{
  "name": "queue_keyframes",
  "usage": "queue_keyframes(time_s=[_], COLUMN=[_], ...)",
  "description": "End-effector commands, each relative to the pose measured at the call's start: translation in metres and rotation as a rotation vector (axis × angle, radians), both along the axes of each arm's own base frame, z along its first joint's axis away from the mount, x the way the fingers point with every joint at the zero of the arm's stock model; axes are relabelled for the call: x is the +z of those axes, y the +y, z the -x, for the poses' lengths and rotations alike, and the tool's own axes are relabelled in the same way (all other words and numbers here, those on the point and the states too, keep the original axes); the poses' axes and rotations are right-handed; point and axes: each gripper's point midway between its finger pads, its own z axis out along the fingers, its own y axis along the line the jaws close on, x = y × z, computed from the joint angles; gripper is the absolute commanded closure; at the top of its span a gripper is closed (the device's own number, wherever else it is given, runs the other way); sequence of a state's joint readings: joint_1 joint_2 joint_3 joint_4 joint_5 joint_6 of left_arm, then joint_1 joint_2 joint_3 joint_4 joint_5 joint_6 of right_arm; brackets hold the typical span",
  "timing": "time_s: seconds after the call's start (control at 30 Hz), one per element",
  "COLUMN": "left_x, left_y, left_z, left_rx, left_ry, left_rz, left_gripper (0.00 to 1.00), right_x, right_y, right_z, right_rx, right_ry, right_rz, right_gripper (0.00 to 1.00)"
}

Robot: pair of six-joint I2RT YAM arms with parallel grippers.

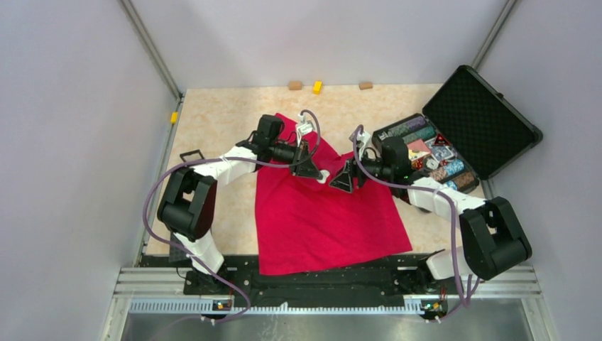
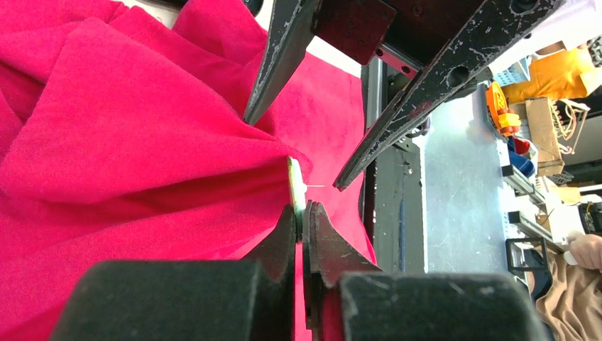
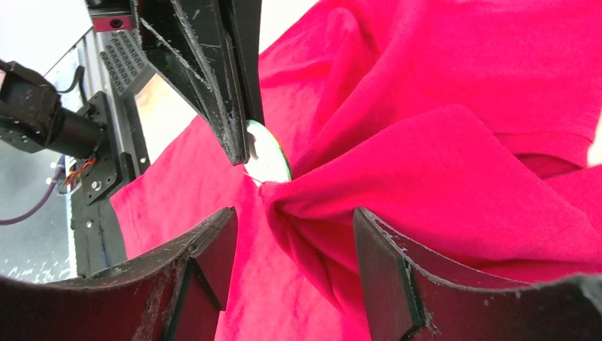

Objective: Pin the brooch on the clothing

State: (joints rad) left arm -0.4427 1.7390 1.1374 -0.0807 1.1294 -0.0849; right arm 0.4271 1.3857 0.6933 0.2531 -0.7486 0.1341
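The red T-shirt (image 1: pixel 319 220) lies on the table between the arms, its upper part bunched into folds. My left gripper (image 1: pixel 316 173) is shut on the brooch (image 2: pixel 296 186), a small greenish disc seen edge-on and pressed against a raised fold of the shirt (image 2: pixel 142 142). Its thin pin points towards my right gripper (image 2: pixel 294 153). In the right wrist view the brooch (image 3: pixel 270 160) sits at the left gripper's fingertips (image 3: pixel 238 145), touching the tip of the fold. My right gripper (image 3: pixel 294 213) is open and straddles that fold, apart from the brooch.
An open black case (image 1: pixel 483 121) with colourful trinkets stands at the right, just behind the right arm. Small tan and yellow blocks (image 1: pixel 316 87) lie along the back wall, and another yellow one (image 1: pixel 174 117) lies at the left edge.
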Motion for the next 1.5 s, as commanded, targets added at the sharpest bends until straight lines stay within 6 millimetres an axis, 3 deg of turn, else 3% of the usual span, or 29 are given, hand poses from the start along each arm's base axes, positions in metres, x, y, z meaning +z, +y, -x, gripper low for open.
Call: queue_keyframes(time_s=[0.0,0.37,0.73,1.47], left_x=[0.035,0.037,0.038,0.043], left_y=[0.000,-0.004,-0.005,-0.012], left_z=[0.013,0.022,0.030,0.042], left_rx=[-0.086,-0.127,-0.146,-0.199], left_ry=[-0.078,-0.063,-0.059,-0.082], left_rz=[0.085,0.102,0.093,0.104], left_gripper=[1.00,1.00,1.00,1.00], right_x=[0.020,0.013,0.023,0.017], right_y=[0.009,0.018,0.024,0.027], right_z=[0.001,0.000,-0.003,-0.005], right_rx=[0.078,0.116,0.129,0.132], right_ry=[-0.069,-0.048,-0.046,-0.012], right_rz=[-0.066,-0.074,-0.116,-0.120], right_gripper=[0.38,0.42,0.47,0.67])
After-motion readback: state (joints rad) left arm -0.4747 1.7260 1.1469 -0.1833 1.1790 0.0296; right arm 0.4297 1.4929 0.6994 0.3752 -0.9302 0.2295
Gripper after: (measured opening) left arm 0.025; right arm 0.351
